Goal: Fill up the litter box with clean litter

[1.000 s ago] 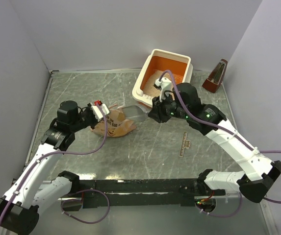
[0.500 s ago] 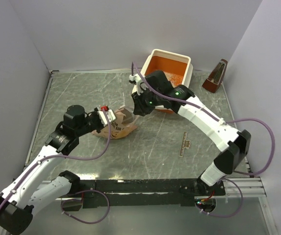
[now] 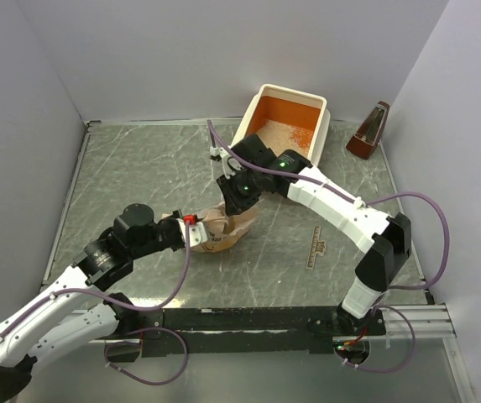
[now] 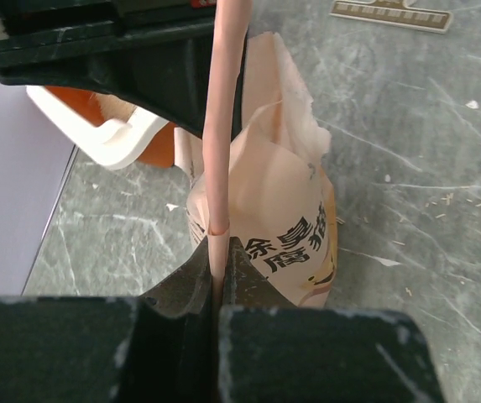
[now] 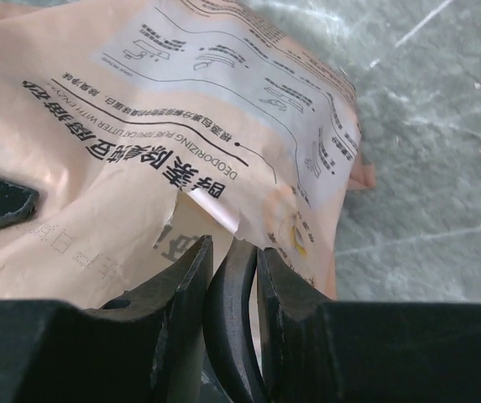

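The litter box (image 3: pixel 253 120), cream outside and orange inside, stands at the back with a patch of pale clean litter (image 3: pixel 279 133) on its floor; its white rim (image 4: pixel 118 138) also shows in the left wrist view. A peach-pink bag (image 3: pixel 222 228) stands mid-table. My left gripper (image 3: pixel 191 230) is shut on the bag's upper edge (image 4: pixel 221 126), the film pinched between the jaws. My right gripper (image 3: pixel 242 200) hangs over the bag's mouth, shut on a dark curved scoop handle (image 5: pixel 233 327). The scoop's bowl is hidden by the bag (image 5: pixel 181 126).
A brown metronome (image 3: pixel 368 131) stands right of the litter box by the wall. A small ruler-like strip (image 3: pixel 316 245) lies on the marbled table to the right of the bag. Walls close in on three sides.
My right arm swung from the litter box leftward and down to the bag with the scoop. The left arm pulled the bag nearer and to the right, holding its edge up.
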Available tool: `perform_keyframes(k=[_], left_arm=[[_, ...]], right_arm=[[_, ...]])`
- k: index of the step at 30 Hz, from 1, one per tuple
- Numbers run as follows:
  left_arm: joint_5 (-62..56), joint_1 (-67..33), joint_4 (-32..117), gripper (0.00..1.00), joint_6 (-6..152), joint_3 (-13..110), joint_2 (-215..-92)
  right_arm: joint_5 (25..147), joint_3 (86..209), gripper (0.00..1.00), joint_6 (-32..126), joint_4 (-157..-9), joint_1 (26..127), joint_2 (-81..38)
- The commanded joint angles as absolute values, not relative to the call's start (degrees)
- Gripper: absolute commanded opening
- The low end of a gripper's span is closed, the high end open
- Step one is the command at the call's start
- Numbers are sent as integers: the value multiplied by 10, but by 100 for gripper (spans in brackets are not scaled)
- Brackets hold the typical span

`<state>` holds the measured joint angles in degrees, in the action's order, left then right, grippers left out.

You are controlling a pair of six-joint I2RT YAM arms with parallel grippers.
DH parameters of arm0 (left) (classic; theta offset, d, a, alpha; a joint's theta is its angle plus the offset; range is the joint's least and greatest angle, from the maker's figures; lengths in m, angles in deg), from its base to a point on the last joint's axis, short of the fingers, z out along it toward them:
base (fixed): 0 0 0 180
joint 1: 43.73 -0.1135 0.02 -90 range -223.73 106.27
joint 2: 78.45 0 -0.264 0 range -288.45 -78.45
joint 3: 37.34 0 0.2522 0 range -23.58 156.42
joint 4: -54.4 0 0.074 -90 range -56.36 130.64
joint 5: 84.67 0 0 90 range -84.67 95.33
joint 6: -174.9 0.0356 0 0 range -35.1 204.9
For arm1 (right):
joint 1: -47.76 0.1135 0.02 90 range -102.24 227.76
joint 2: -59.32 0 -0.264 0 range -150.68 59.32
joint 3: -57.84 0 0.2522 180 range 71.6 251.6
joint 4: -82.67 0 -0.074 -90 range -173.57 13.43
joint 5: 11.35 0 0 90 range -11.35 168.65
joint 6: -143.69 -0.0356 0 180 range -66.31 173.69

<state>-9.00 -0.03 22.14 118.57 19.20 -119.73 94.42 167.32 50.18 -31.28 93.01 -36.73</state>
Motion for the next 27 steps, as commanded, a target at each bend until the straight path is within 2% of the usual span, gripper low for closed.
perform_keyframes(k=[1,7,12,27], left_arm=[[-93,47,286,1,1201,205,-1175],[-62,68,299,1,1205,182,-1163],[-46,73,329,1,1204,161,-1163],[17,77,392,1,1213,118,-1198]], right_arm=[[847,1665,0,492,-285,934,-293],[834,1635,0,482,-266,934,-260],[858,1577,0,462,-330,923,-267],[1082,1387,0,335,-597,842,-293]])
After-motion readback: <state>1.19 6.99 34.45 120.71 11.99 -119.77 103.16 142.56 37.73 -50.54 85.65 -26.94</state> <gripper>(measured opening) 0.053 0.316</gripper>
